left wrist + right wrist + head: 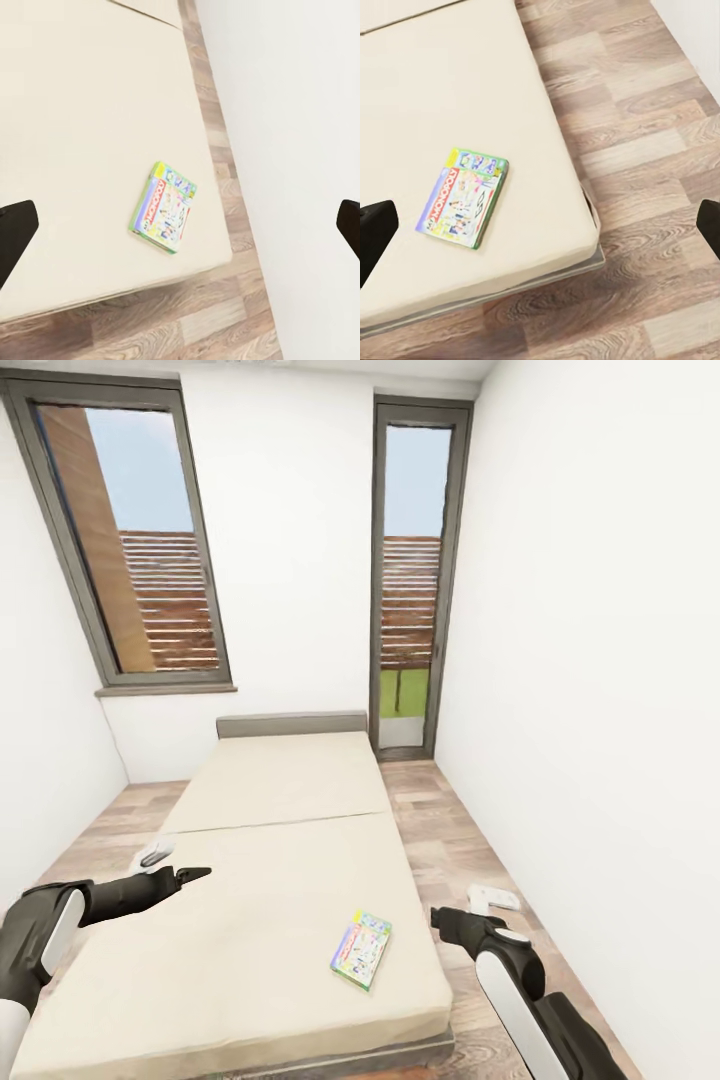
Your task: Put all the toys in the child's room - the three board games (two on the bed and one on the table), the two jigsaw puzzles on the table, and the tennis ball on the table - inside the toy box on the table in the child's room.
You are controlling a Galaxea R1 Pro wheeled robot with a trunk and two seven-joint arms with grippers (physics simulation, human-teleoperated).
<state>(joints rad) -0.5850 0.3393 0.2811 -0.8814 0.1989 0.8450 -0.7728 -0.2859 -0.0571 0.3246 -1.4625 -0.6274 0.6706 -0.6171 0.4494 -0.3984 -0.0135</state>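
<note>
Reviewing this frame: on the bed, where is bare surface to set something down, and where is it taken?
The bed is bare from the headboard down past its middle seam, and along its left side near the left gripper. The one taken spot is the near right corner, where a board game lies flat, close to the right gripper.

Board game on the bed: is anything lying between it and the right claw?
Nothing visible does. The board game lies flat near the bed's front right corner, with bare mattress around it. The right claw hangs open beside that bed edge, over the wood floor, with only open air and mattress between them.
</note>
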